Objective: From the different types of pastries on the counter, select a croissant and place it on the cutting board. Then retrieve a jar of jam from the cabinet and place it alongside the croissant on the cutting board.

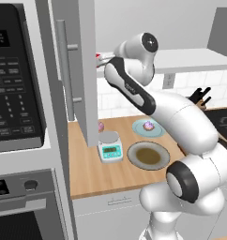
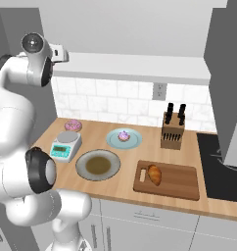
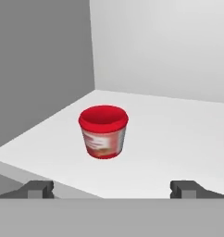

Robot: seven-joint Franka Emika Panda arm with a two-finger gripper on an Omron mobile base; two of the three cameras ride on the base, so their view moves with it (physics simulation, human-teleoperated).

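Observation:
The jar of jam, small, with a red lid and reddish body, stands upright on the white shelf inside the cabinet. My gripper is open just in front of the shelf's edge and short of the jar, with nothing between its fingertips. The arm reaches up beside the open cabinet door. On the counter, the golden-brown croissant lies on the left part of the reddish-brown cutting board.
A kitchen scale, a grey-brown plate and a pale blue plate holding a frosted cake stand on the counter. Another pink cake sits behind the scale. A knife block stands by the wall, and a microwave is at left.

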